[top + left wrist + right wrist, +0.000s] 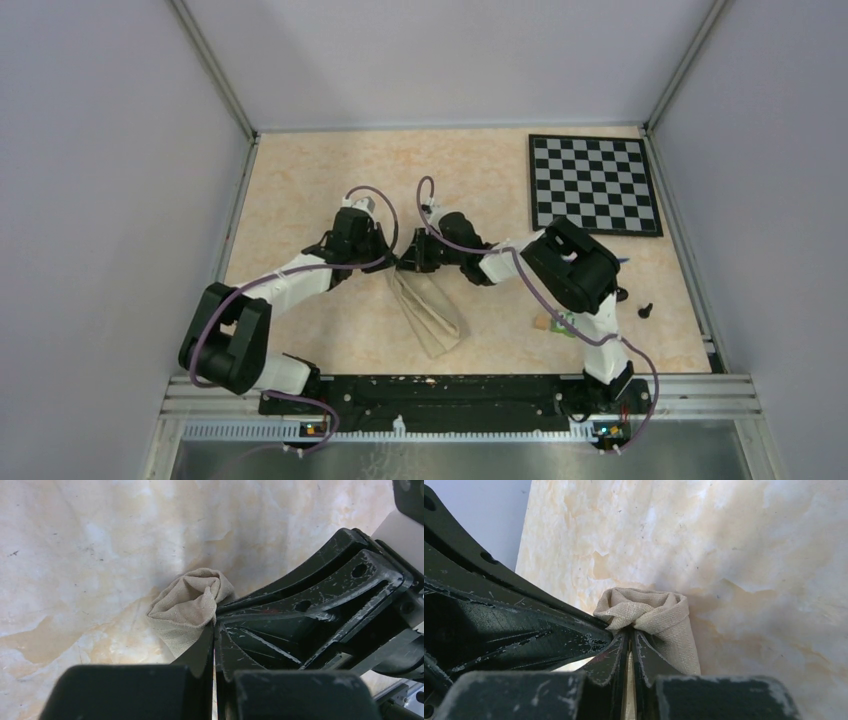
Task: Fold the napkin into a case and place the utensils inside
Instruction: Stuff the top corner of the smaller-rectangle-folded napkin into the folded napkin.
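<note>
The beige napkin is gathered into a narrow crumpled strip that trails from both grippers toward the near edge. My left gripper is shut on its bunched top end, as the left wrist view shows, with cloth pinched at the tips. My right gripper is shut on the same bunch, tips right against the left gripper's fingers. The two grippers meet tip to tip. A thin bluish utensil tip peeks out behind the right arm; the rest of the utensils are hidden.
A black-and-white chessboard lies at the far right. A small green block and a tiny black knob sit beside the right arm's base. Metal rails border the speckled tabletop on all sides.
</note>
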Robot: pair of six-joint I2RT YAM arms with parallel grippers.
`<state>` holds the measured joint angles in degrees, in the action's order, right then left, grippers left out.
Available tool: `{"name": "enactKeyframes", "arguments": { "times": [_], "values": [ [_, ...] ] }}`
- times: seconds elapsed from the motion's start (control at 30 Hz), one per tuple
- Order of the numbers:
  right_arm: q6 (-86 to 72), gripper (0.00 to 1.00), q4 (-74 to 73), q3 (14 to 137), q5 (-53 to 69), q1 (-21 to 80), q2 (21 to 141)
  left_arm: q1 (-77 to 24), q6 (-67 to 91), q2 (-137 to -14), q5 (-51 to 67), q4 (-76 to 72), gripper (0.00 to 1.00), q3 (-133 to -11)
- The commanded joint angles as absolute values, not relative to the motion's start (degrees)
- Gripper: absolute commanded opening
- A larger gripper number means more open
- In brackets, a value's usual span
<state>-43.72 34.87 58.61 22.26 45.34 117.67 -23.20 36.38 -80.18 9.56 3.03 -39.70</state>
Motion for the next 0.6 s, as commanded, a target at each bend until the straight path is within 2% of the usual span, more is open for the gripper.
{"name": "enactKeyframes", "arguments": {
  "times": [0.0, 0.13, 0.23, 0.33, 0.47, 0.57],
  "values": [
    [-46.8, 0.07, 39.7, 62.7, 22.6, 47.5, 121.0, -23.2, 38.5, -81.2, 11.6, 0.4, 0.00, -38.9],
    [-48.5, 0.15, 41.3, 59.7, 23.6, 45.5, 121.9, -23.2, 38.5, -81.1, 10.4, 0.9, 0.00, -38.8],
    [-47.5, 0.26, 42.0, 54.3, 25.5, 43.5, 115.7, -23.1, 37.5, -79.9, 8.3, 2.2, 0.00, -38.5],
    [-44.1, 0.31, 37.3, 53.4, 26.4, 43.2, 111.3, -22.6, 36.7, -79.4, 7.9, 2.9, 0.00, -37.9],
    [-43.9, 0.33, 37.4, 52.2, 26.6, 43.2, 110.5, -22.2, 36.8, -79.0, 8.7, 2.7, 0.00, -37.6],
    [-44.6, 0.25, 38.3, 53.2, 27.0, 43.6, 113.0, -22.2, 37.2, -78.6, 9.5, 2.1, 0.00, -37.4]
  ]
}}
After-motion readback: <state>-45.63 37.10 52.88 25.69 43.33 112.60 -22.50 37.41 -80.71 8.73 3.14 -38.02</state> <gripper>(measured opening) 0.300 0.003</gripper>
